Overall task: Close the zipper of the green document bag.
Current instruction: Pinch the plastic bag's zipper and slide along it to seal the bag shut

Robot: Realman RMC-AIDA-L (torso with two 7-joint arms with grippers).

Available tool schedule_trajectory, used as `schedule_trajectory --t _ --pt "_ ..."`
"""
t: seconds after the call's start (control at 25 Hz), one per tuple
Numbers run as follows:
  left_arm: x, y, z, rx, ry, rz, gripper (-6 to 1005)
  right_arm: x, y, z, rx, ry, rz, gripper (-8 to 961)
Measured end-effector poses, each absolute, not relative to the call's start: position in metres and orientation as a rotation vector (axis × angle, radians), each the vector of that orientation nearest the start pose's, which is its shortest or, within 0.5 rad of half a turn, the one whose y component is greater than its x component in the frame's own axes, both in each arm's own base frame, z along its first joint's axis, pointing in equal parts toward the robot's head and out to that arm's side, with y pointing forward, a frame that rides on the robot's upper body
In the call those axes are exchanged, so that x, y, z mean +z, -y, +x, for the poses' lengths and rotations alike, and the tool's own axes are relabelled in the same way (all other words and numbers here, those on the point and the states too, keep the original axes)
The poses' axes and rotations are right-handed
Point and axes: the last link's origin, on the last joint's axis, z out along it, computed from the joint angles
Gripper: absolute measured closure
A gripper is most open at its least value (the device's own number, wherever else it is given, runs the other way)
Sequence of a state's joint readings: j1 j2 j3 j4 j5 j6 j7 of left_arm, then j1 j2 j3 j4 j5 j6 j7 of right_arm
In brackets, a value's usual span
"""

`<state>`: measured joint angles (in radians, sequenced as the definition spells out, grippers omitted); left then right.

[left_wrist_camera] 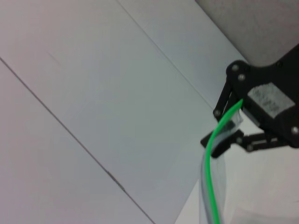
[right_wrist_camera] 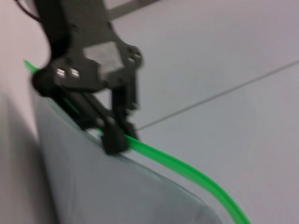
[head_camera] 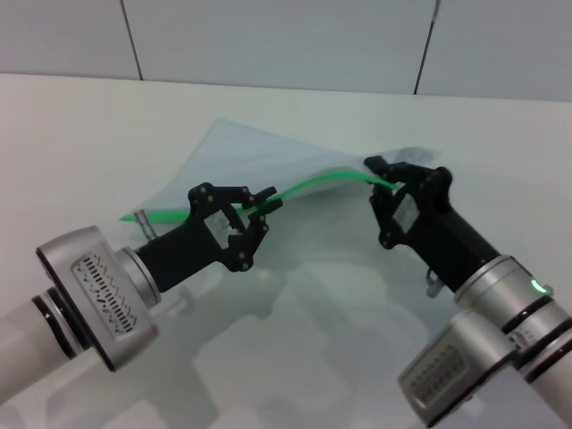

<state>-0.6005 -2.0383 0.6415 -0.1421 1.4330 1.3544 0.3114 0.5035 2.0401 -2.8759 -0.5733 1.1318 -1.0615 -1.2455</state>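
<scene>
The green document bag (head_camera: 255, 161), a translucent pale pouch, is held partly lifted off the white table between both arms. Its bright green zipper (head_camera: 313, 185) arches along the near edge. My left gripper (head_camera: 261, 210) is shut on the zipper toward the left part of the strip. My right gripper (head_camera: 386, 179) is shut on the zipper's right end. The left wrist view shows the right gripper (left_wrist_camera: 226, 136) pinching the zipper (left_wrist_camera: 211, 186). In the right wrist view, the left gripper (right_wrist_camera: 114, 140) is clamped on the zipper (right_wrist_camera: 187, 170) above the bag (right_wrist_camera: 117, 196). I cannot make out the slider tab.
The white table (head_camera: 89, 134) spreads out around the bag. A grey panelled wall (head_camera: 268, 36) runs along the table's far edge. The zipper's left end (head_camera: 130, 217) sticks out past my left arm.
</scene>
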Motion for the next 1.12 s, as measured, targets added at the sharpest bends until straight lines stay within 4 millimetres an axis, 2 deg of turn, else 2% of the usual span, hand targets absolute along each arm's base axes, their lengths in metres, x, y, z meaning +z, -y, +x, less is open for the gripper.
schedule_trajectory --t 0.8,0.92,1.12 --pt "-0.054 -0.31 -0.288 -0.465 -0.31 -2.064 918 -0.044 -0.309 0.28 0.206 0.449 -1.684 907" --pt "-0.051 -0.309 -0.285 -0.496 -0.32 -2.044 917 -0.037 -0.311 0.283 0.205 0.417 -1.651 907" --pt "-0.042 -0.307 -0.275 -0.592 -0.324 -1.962 850 -0.025 -0.319 0.285 0.189 0.359 -1.579 907"
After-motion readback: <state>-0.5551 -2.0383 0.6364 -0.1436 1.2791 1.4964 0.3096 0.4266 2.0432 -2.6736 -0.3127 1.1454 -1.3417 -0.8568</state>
